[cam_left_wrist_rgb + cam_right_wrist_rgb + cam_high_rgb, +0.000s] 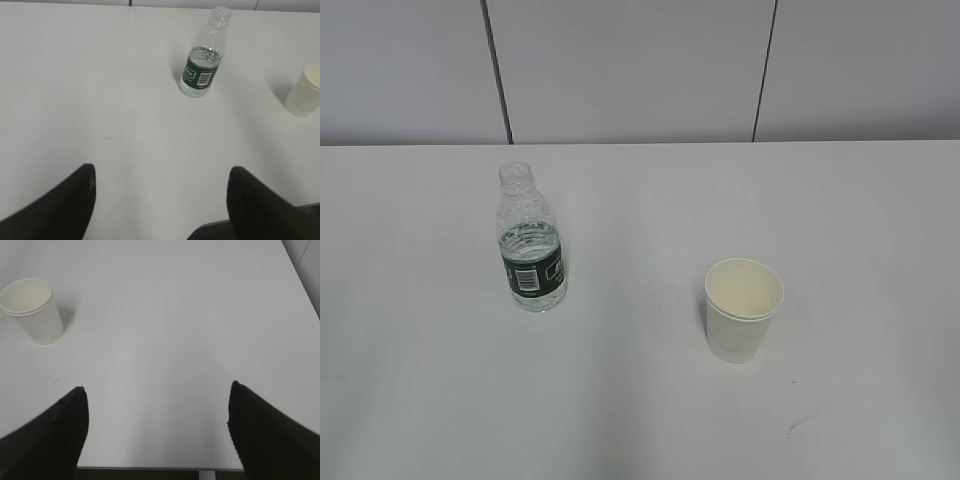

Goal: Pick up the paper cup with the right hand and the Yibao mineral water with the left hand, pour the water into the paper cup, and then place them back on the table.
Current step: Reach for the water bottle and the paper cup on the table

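The Yibao mineral water bottle (531, 243) stands upright and uncapped on the white table (640, 400), left of centre; it also shows in the left wrist view (202, 59), far ahead and to the right. The paper cup (743, 308) stands upright and empty to the right; it shows at the right edge of the left wrist view (305, 91) and at the upper left of the right wrist view (34, 310). My left gripper (161, 172) is open and empty above bare table. My right gripper (157, 390) is open and empty near the table's front edge. Neither arm shows in the exterior view.
A grey panelled wall (640, 70) runs behind the table. The table's front edge (160, 467) lies just below my right gripper, and its right edge (300, 285) shows at the upper right. A faint mark (798, 428) is on the tabletop near the cup.
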